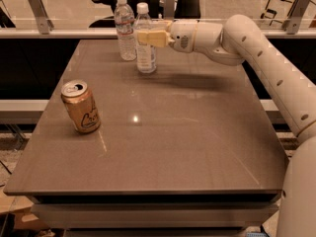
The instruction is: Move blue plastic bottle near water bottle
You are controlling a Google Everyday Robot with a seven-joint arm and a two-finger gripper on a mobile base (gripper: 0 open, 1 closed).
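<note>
The blue plastic bottle (146,58) stands upright on the brown table (187,132) near the far edge; it is smooth, with a white cap and a tall white label. The ribbed water bottle (125,31), with a narrow red-and-white band, stands just to its left and slightly behind, a small gap between them. My gripper (149,37) reaches in from the right at the blue bottle's upper part. Its yellow fingers (157,37) are opening at the bottle.
A gold soda can (80,106) stands upright at the left side of the table. My white arm (256,48) spans the table's right rear. A metal rail (59,32) and dark chairs lie behind the far edge.
</note>
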